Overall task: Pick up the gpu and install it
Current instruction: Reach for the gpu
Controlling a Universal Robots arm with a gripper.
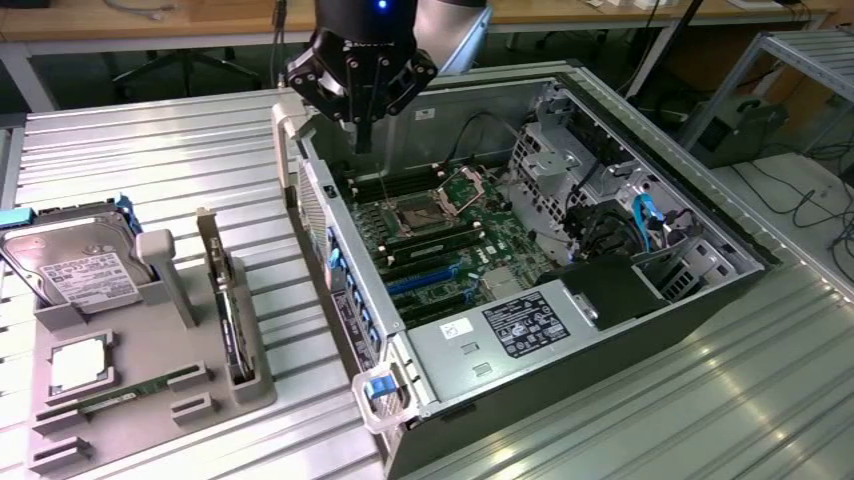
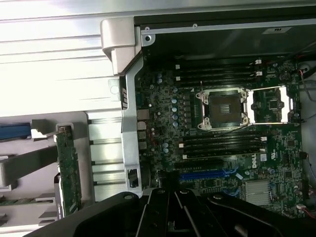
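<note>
At the exterior view's left, the gpu, a flat rectangular expansion card (image 1: 230,310), stands on its long edge in a slot of a matte grey moulded plastic tray (image 1: 150,345), well apart from the jaws, which hang further to the exterior view's right and higher, over the open case. The card looks thin and dark edge-on there, with a pale metal strip at its far end. In the wrist view its green circuit-board face (image 2: 69,170) shows, speckled with small solder points and framed by the tray's grey posts. On the same tray, left of the card, a silver metal hard drive with a white label (image 1: 74,270) leans in a holder. Nearer the camera lie a square silvery processor chip (image 1: 80,365) and a narrow green memory stick (image 1: 127,393). The tray rests on a ribbed, shiny sheet-metal table (image 1: 160,160). Next comes the black, angular robot gripper (image 1: 363,140), its jaws clenched together on nothing and pointing down into the open dark grey steel computer case (image 1: 561,410). In the wrist view the gripper (image 2: 172,190) looms dark over the green motherboard (image 2: 163,123), the square metal-framed processor socket (image 2: 222,109), a blue plastic slot (image 2: 207,174) and a finned silver heatsink (image 2: 256,190).
</note>
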